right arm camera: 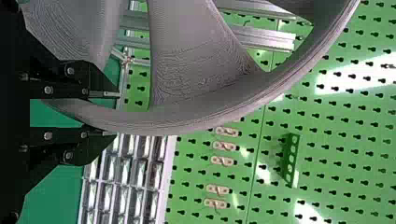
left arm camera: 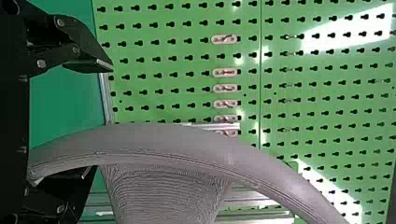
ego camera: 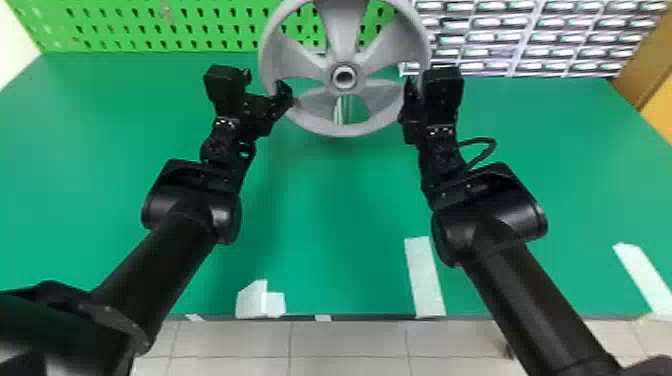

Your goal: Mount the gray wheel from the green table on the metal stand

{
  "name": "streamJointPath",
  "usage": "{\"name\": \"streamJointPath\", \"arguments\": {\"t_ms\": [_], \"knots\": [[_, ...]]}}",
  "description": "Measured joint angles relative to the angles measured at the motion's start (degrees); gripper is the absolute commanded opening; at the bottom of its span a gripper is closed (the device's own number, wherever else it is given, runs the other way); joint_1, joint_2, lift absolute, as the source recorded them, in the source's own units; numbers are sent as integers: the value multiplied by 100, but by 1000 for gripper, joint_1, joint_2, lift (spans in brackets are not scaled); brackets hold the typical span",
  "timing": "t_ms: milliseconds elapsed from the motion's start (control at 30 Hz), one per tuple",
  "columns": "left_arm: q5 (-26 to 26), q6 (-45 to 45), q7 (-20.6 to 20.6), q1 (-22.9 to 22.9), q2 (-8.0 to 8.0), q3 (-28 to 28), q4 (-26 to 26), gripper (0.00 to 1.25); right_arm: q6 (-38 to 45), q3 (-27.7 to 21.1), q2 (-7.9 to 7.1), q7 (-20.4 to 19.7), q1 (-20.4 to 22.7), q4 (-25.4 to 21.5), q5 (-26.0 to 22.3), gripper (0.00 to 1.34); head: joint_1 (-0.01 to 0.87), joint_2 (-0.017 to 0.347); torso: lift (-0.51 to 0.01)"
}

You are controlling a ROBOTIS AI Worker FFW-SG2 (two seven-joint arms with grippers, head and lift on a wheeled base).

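Note:
The gray wheel [ego camera: 345,131] is held up off the table, its spoked face toward the head camera. My right gripper [ego camera: 419,82] is shut on the right side of its rim; in the right wrist view the rim of the wheel [right arm camera: 187,121] runs between the fingers of that gripper [right arm camera: 116,113]. My left gripper [ego camera: 267,85] is at the left side of the rim. In the left wrist view, the left gripper [left arm camera: 100,119] is wide open, with the wheel's rim [left arm camera: 154,137] between its fingers. Behind the wheel are bars of the metal stand [right arm camera: 266,37], partly hidden by spokes.
The green table [ego camera: 340,225] spreads below both arms, with white tape pieces [ego camera: 424,277] near its front edge. Along the back stand a green pegboard [ego camera: 150,25] and, at the right, a rack of small drawers [ego camera: 540,37].

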Motion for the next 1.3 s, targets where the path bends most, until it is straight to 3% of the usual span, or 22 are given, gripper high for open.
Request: {"name": "streamJointPath", "arguments": {"t_ms": [333, 800, 1000, 1300], "knots": [[-16, 8, 0, 11, 3, 27, -12, 744, -14, 9, -3, 0, 20, 0, 0, 305, 867, 52, -100], [-7, 57, 14, 42, 7, 51, -131, 762, -93, 23, -14, -2, 43, 3, -9, 528, 867, 52, -100], [-5, 55, 282, 62, 6, 35, -184, 805, -118, 26, -17, -4, 49, 1, -35, 603, 867, 52, -100], [-3, 52, 294, 89, 9, 4, -243, 885, -122, 40, -26, -6, 52, 1, -80, 773, 867, 52, -100]]}}
